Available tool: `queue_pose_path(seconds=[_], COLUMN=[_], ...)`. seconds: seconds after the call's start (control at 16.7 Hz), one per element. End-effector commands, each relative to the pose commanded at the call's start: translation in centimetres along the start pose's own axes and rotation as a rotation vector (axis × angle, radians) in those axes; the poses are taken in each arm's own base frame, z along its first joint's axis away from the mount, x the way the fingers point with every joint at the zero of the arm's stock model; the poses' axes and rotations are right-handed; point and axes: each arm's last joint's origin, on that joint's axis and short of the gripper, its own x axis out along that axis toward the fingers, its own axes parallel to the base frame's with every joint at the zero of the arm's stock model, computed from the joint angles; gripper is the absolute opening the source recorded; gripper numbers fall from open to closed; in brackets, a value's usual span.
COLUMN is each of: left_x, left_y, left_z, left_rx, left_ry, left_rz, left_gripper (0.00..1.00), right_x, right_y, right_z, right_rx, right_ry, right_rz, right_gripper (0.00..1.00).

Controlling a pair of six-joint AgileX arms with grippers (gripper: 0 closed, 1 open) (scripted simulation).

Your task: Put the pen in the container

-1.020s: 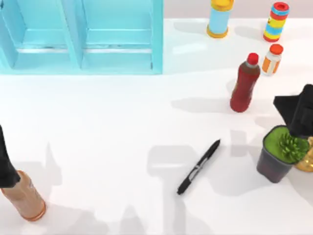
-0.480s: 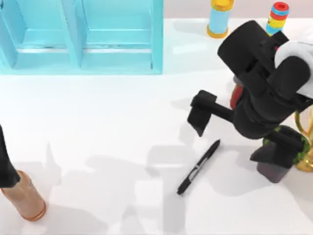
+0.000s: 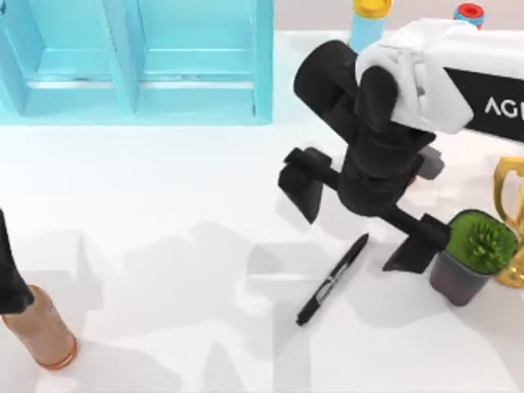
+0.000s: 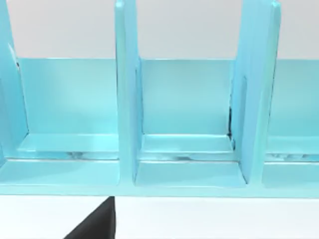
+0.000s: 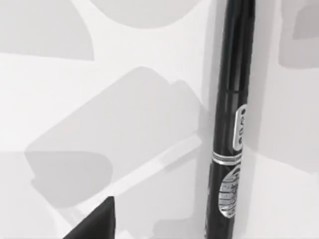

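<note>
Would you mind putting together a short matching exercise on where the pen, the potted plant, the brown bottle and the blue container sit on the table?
Things:
1. pen
2. potted plant
3. brown bottle
4. blue container

Places:
A. far left of the table
B. near left corner
C. flat on the table, below the open right gripper
D. right edge, beside a gold trophy

Pairs: 1-C, 2-D, 3-B, 4-A

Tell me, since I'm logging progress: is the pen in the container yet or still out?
Out. The pen lies flat on the white table, apart from the blue container; the right gripper hangs open above it.
</note>
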Motion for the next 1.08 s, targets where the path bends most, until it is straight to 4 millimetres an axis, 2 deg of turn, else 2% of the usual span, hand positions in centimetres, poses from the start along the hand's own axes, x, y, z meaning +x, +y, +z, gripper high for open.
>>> queue_pose_path(seconds=[0.36, 0.48, 0.9, 1.08], left_x=[0.0, 0.0, 0.0, 0.0], left_y=[0.0, 0.0, 0.0, 0.0], left_z=[0.0, 0.0, 0.0, 0.0], left_rx=[0.000, 0.000, 0.000, 0.000], left_ry=[0.000, 0.000, 0.000, 0.000], left_rz=[0.000, 0.000, 0.000, 0.000], left_gripper=[1.00, 1.00, 1.00, 1.00], right_x=[0.2, 1.7, 9.1, 10.1], right_y=[0.1, 0.1, 0.3, 0.1], right_z=[0.0, 0.0, 0.1, 0.1], right_rx=[0.003, 0.004, 0.006, 0.006], right_ry=[0.001, 0.005, -0.003, 0.000], right_rz=[-0.001, -0.015, 0.011, -0.001], right_gripper=[1.00, 1.00, 1.00, 1.00])
